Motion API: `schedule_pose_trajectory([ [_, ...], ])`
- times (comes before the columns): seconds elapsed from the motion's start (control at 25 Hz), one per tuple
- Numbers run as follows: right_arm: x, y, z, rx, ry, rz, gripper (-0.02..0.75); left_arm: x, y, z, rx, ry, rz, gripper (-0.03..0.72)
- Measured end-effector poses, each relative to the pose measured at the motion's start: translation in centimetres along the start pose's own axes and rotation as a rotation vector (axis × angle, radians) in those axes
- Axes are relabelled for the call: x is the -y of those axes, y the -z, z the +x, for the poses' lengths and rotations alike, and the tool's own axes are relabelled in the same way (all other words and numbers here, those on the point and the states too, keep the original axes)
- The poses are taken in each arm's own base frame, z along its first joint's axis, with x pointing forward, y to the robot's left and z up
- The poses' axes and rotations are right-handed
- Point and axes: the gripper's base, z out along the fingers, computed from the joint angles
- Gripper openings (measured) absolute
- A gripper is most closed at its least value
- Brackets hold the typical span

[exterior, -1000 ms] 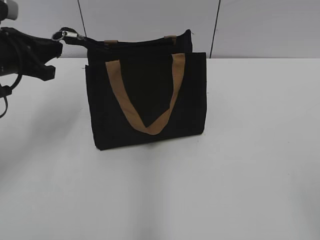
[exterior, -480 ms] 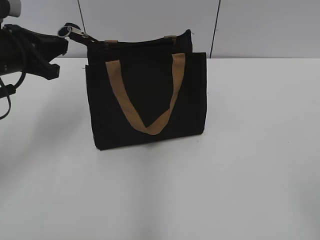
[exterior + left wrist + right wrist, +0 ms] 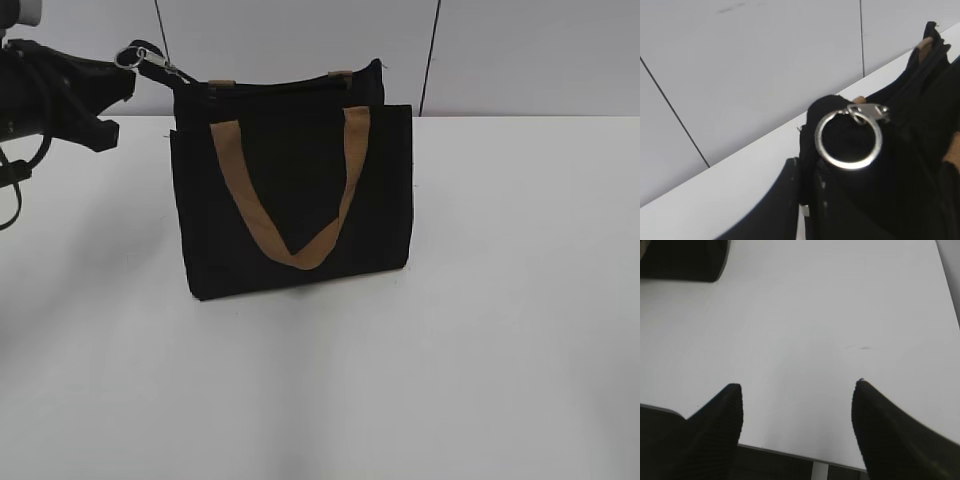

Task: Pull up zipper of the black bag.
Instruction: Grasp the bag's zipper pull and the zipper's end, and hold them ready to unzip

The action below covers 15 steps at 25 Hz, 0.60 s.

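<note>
- The black bag (image 3: 292,190) stands upright on the white table (image 3: 480,330), its tan handle (image 3: 290,200) hanging in a V down the front panel.
- The left gripper (image 3: 128,68) sits at the bag's upper left corner, closed on the black zip tab; its tips are narrow, with fabric between them.
- The zipper (image 3: 150,62) lies right at those tips, its long axis slanting up and away from the bag toward the gripper, ring end (image 3: 848,139) outermost.
- In the left wrist view the ring faces the camera, silver slider (image 3: 869,112) just beyond it.
- The right gripper (image 3: 797,405) hangs over bare table, spread wide, holding nothing.
</note>
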Motion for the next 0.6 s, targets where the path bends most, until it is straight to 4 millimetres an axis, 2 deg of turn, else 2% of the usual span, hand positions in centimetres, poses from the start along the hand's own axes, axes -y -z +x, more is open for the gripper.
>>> schedule_pose_trajectory([
  [0.24, -0.3, -1.7, -3.0, -0.053, 0.095, -0.137, 0.519, -0.4, -0.2, -0.7, 0.008, -0.011, -0.015, 0.013],
  [0.48, -0.9, -4.7, -5.9, -0.061, 0.074, -0.322, 0.519, -0.6, -0.2, -0.4, -0.026, -0.011, -0.026, 0.013],
  [0.6, -1.4, -5.8, -7.1, -0.003, 0.063, -0.406, 0.519, -0.6, -0.2, -0.4, -0.026, -0.011, -0.026, 0.013],
])
